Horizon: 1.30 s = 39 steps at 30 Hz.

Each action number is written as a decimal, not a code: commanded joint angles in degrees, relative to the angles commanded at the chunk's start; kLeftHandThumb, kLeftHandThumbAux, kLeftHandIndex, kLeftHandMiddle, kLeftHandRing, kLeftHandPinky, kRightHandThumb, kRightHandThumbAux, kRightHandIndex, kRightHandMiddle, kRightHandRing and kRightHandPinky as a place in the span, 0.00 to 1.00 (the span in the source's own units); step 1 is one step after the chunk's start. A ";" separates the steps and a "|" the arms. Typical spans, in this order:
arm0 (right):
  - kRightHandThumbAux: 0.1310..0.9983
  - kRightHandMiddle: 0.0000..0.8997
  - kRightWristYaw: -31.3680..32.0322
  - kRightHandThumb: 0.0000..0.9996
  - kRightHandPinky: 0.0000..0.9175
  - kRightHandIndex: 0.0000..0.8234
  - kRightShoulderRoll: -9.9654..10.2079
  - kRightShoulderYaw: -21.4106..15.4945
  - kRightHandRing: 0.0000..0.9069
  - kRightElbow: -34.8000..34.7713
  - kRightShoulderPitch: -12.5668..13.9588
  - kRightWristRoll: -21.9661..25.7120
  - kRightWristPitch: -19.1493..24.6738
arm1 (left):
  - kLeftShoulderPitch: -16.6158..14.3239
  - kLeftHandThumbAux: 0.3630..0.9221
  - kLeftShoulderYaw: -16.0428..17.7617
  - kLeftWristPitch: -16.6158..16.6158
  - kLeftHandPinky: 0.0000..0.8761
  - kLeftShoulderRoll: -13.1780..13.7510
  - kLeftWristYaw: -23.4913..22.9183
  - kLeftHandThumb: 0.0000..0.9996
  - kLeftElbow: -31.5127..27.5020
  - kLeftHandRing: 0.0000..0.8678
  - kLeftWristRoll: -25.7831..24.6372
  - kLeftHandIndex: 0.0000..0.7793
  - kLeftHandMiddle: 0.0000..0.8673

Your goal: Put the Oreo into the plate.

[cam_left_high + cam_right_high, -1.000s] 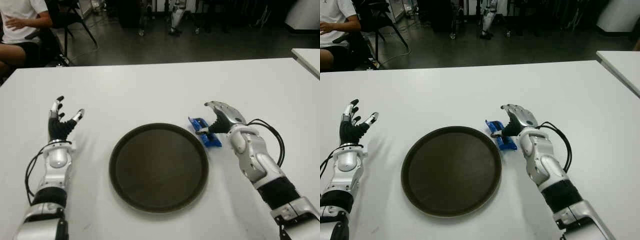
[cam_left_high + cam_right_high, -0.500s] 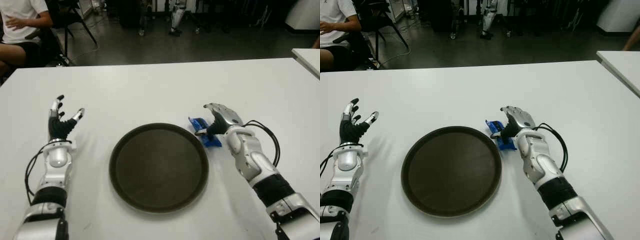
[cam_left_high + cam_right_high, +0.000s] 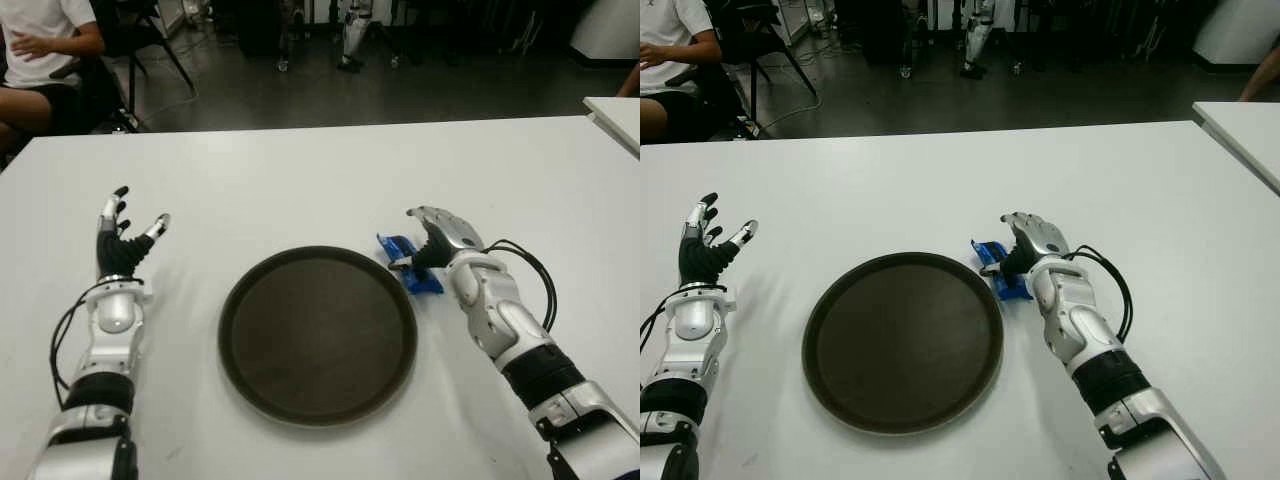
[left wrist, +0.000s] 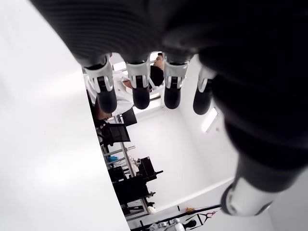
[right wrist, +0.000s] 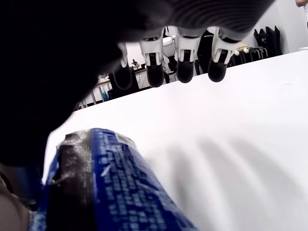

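Note:
The Oreo pack (image 3: 392, 246), a blue wrapper, lies flat on the white table (image 3: 300, 180) just off the right rim of the round dark plate (image 3: 318, 333). My right hand (image 3: 430, 236) hovers over the pack's right side, its thumb by the wrapper and its fingers (image 5: 185, 57) stretched out above the table beyond it. In the right wrist view the Oreo pack (image 5: 110, 187) sits under the palm, ungrasped. The plate holds nothing. My left hand (image 3: 122, 235) shows left of the plate, fingers spread and holding nothing.
A seated person (image 3: 40, 50) is beyond the table's far left corner, with chairs and equipment on the dark floor behind. Another white table's corner (image 3: 615, 110) shows at the far right. A black cable (image 3: 540, 285) loops beside my right forearm.
My right forearm has drawn in slightly and the hand has edged a little left over the pack. The Oreo pack, the plate and my left hand have stayed put.

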 joint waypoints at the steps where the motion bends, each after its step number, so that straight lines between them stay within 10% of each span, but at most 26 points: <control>1: 0.53 0.00 -0.10 0.00 0.00 0.00 -0.01 0.01 0.00 0.00 0.01 0.04 -0.05 | -0.01 0.65 -0.01 0.06 0.01 0.01 0.17 0.00 0.02 0.00 0.05 0.00 0.00; 30: 0.55 0.00 0.04 0.00 0.00 0.00 -1.56 -0.52 0.00 -2.09 1.30 0.13 1.00 | 0.36 0.65 -0.67 0.40 0.00 0.73 0.42 0.00 -0.56 0.00 1.50 0.00 0.00; 39: 0.55 0.00 2.10 0.00 0.00 0.00 -4.87 -1.52 0.00 -5.00 4.06 0.24 2.37 | 0.29 0.63 -0.33 -0.03 0.02 0.39 1.03 0.00 -0.65 0.00 1.32 0.00 0.00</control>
